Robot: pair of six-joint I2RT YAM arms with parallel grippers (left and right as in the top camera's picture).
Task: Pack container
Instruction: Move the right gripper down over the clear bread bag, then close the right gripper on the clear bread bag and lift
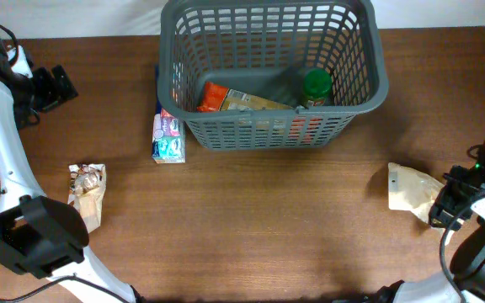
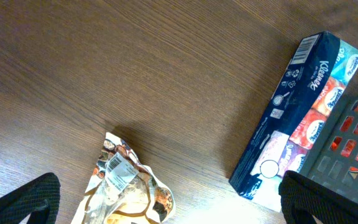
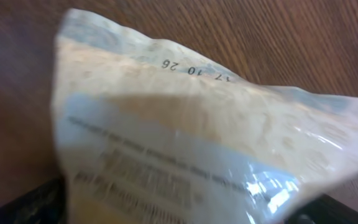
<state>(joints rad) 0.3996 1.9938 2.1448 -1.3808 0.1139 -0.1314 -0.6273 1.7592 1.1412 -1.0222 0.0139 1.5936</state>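
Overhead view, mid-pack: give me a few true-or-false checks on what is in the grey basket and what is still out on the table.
1. The dark grey slotted plastic basket holds a green-lidded jar. True.
2. The blue rectangular tissue pack lies inside the basket. False: it lies on the table beside the basket's left wall.
3. The pale translucent plastic bag lies at the right gripper. True.
4. The crinkled brown-and-white snack packet is in the basket. False: it lies on the table, well to the left.

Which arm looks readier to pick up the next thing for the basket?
Right. The right tool sits at the pale bag, which fills its wrist view; the left tool hangs farther from the snack bag.
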